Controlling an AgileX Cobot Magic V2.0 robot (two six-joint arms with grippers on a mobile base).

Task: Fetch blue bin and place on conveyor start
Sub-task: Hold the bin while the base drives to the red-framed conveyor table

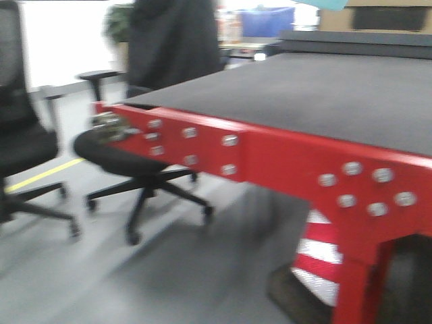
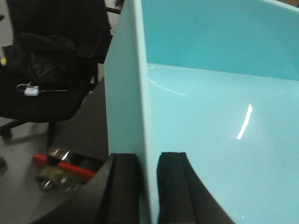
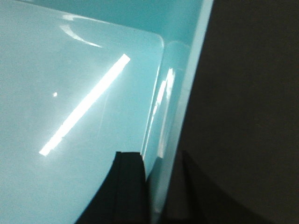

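Observation:
The blue bin [image 2: 210, 130] fills the left wrist view as a smooth turquoise tub; my left gripper [image 2: 148, 156] is shut on its left wall, one black finger [image 2: 122, 186] outside and one inside. In the right wrist view the blue bin [image 3: 70, 70] shows its glossy inside, and my right gripper [image 3: 159, 158] is shut on its right wall. The conveyor start [image 1: 324, 94] is a dark grey belt with a red front edge [image 1: 283, 158]. Dark belt [image 2: 91, 121] and a red corner [image 2: 70, 168] lie just beside the bin. The front view shows a bit of the bin at its top edge, but no grippers.
Two black office chairs [image 1: 135, 158] [image 1: 20, 135] stand on the grey floor left of the conveyor. A dark coat [image 1: 172, 40] hangs over the back of one chair. A dark blue crate [image 1: 266, 20] sits far back. A red-white cone [image 1: 317, 250] is under the frame.

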